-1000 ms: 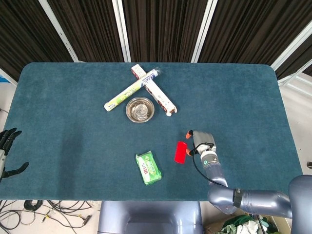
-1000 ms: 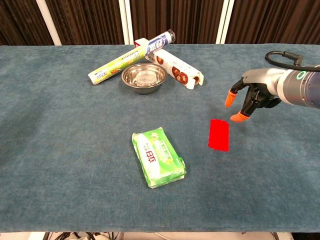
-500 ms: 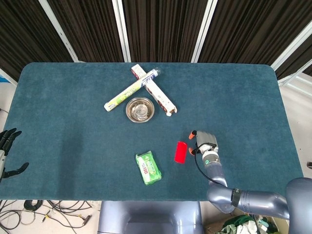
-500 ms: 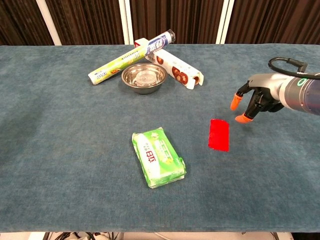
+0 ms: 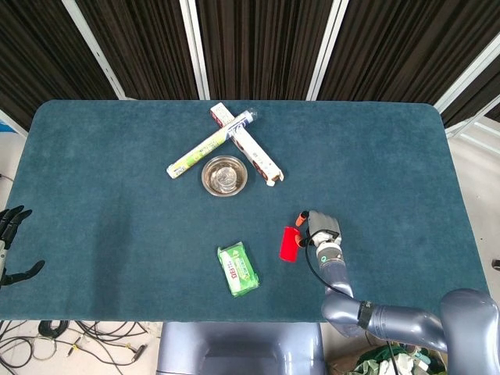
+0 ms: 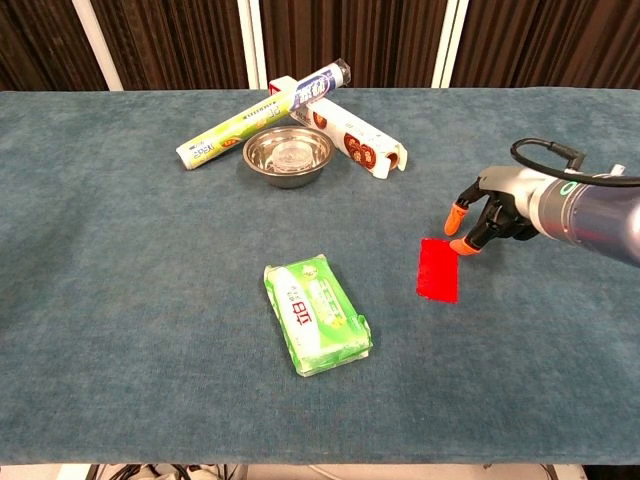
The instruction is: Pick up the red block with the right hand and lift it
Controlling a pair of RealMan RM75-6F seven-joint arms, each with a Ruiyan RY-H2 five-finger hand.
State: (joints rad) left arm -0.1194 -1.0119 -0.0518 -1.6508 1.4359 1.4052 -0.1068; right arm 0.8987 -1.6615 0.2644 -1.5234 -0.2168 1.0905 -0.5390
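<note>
Lying flat on the blue surface [image 6: 120,200], the red block [image 6: 438,269] sat near the front, a bit right of the middle. Nothing held it yet. The right hand [image 6: 492,209] hung just beside the block's far right corner. Its fingers [image 6: 456,217] with the orange tips were spread apart and pointed down, and they held nothing. One tip looked very close to the block's edge, but I could not tell if it touched.

To the left of the block lay a green packet [image 6: 316,314]. Farther back stood a small metal bowl [image 6: 287,154], with a long roll [image 6: 262,113] and a white box [image 6: 349,136] crossed behind it. The left hand [image 5: 9,244] waited far off at the left edge, open and empty.

What could go wrong? The block was thin and lay flat, so the fingers might slide over the top and not get under it. A push from the side might just shove the block along the cloth. If the fingers closed only on the corner, the block might twist and drop when lifted.
</note>
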